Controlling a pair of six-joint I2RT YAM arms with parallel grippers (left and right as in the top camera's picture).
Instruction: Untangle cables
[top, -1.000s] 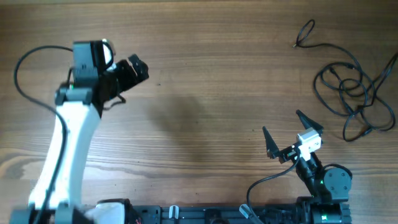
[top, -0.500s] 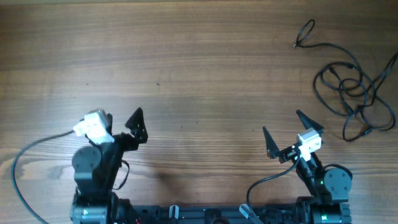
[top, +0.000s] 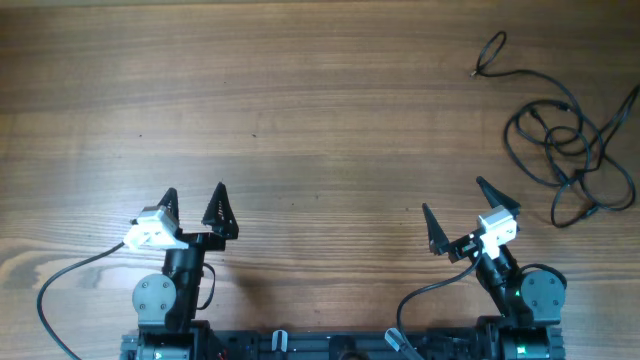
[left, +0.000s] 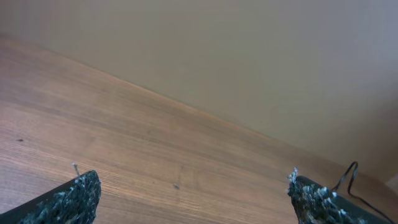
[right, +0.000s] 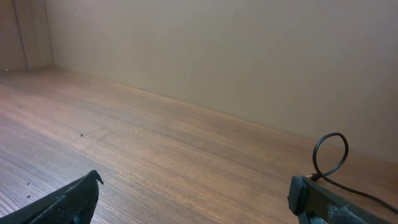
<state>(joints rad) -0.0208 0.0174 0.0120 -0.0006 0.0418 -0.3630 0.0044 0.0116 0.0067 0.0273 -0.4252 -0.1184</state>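
The cables (top: 565, 140) are thin black cords bunched in loops at the far right of the wooden table, with one plug end (top: 477, 71) trailing up and left. A loop of cable (right: 329, 155) shows at the right of the right wrist view, and a short piece (left: 349, 174) at the right of the left wrist view. My left gripper (top: 193, 208) is open and empty near the front left edge. My right gripper (top: 455, 208) is open and empty near the front right, below and left of the cables.
The arm bases and a black rail (top: 330, 345) run along the front edge. A plain beige wall (right: 217, 50) stands behind the table. A black robot wire (top: 60, 285) curves out at the front left.
My left arm has pulled back from the far left of the table to the front edge, and its gripper now rests open. The right arm and the cables have not moved.
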